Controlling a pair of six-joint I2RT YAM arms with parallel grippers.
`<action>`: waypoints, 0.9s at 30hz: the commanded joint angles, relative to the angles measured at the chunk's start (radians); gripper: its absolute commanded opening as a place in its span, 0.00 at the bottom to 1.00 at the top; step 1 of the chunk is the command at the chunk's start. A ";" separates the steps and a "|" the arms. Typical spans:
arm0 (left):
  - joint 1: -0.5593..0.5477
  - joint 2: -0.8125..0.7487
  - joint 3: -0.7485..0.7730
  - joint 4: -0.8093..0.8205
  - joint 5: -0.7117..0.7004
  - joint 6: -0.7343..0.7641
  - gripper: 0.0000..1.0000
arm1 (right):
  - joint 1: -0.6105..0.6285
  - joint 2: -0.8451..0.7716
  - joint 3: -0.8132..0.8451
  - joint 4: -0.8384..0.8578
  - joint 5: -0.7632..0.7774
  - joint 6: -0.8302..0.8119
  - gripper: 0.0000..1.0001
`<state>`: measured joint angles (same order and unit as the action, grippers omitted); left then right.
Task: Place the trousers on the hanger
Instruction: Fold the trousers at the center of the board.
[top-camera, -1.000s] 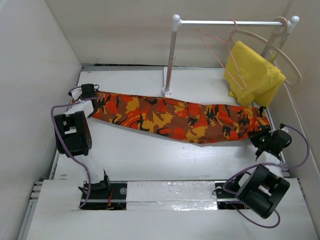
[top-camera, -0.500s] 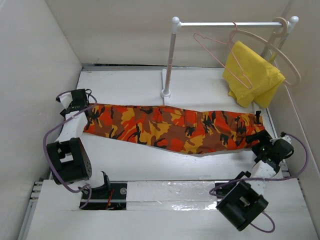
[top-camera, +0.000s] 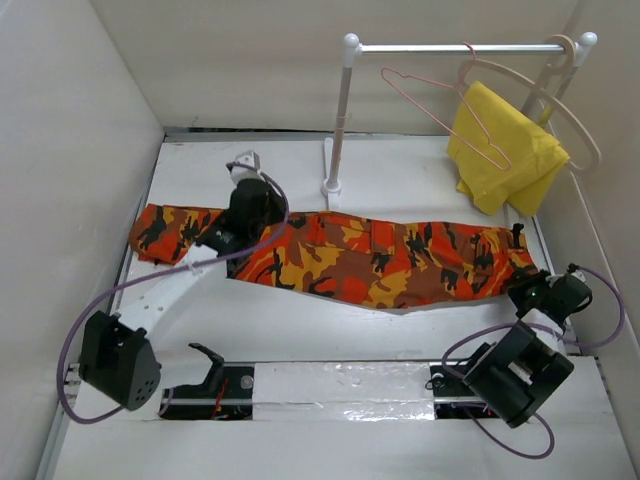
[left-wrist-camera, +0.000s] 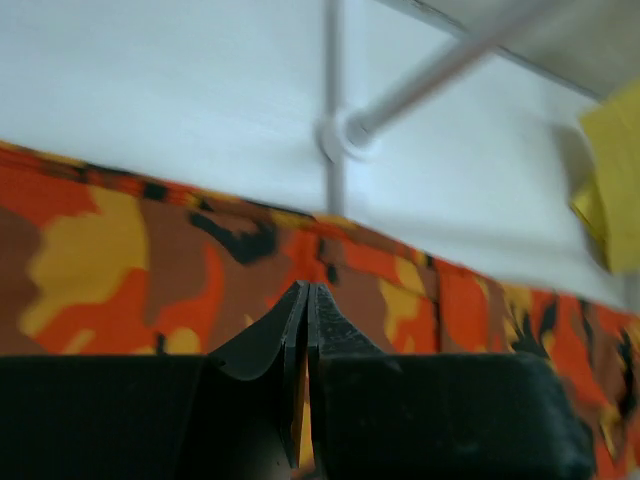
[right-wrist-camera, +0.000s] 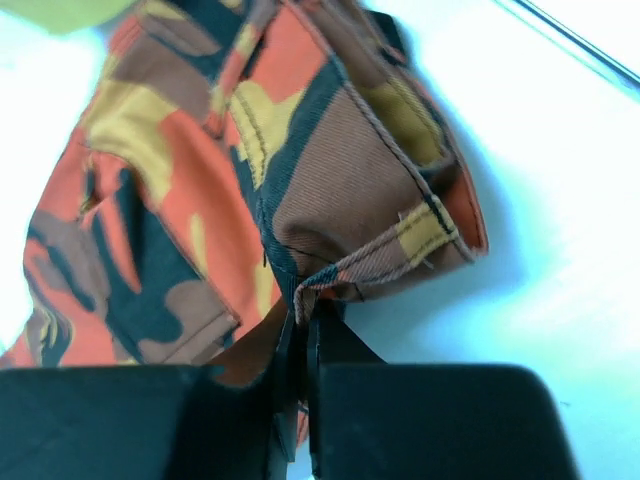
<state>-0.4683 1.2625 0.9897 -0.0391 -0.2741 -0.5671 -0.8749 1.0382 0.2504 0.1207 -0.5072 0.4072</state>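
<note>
The camouflage trousers (top-camera: 380, 255) lie flat across the table from far left to far right. My left gripper (top-camera: 265, 205) hovers shut over the leg part, pointing at the rack's base; in the left wrist view its tips (left-wrist-camera: 308, 295) meet above the cloth (left-wrist-camera: 150, 260) with nothing pinched. My right gripper (top-camera: 525, 287) is shut on the waistband at the right end; the right wrist view shows its edge (right-wrist-camera: 380, 260) caught between the fingers (right-wrist-camera: 305, 315). The pink wire hanger (top-camera: 440, 110) hangs on the rail, apart from both grippers.
The white rack pole (top-camera: 340, 110) stands on its base (top-camera: 333, 185) just behind the trousers. A beige wooden hanger (top-camera: 575, 120) with a yellow cloth (top-camera: 505, 150) hangs at the rail's right end. White walls close in left, back and right.
My left gripper has let go of the leg end and swung right, over the middle of the leg. The leg end now lies flat at the far left. The right gripper still holds the waistband.
</note>
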 joint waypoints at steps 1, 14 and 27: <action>-0.085 -0.094 -0.159 0.194 0.055 -0.085 0.00 | 0.059 -0.079 0.007 0.090 -0.056 -0.039 0.00; -0.387 -0.117 -0.560 0.424 -0.126 -0.197 0.00 | 0.899 -0.632 0.254 -0.291 0.118 -0.010 0.00; -0.624 0.164 -0.491 0.461 -0.254 -0.283 0.00 | 1.422 -0.422 0.809 -0.391 0.435 -0.097 0.00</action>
<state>-1.0798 1.3571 0.4469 0.3611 -0.5026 -0.8196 0.4877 0.6159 0.9516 -0.3161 -0.1764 0.3325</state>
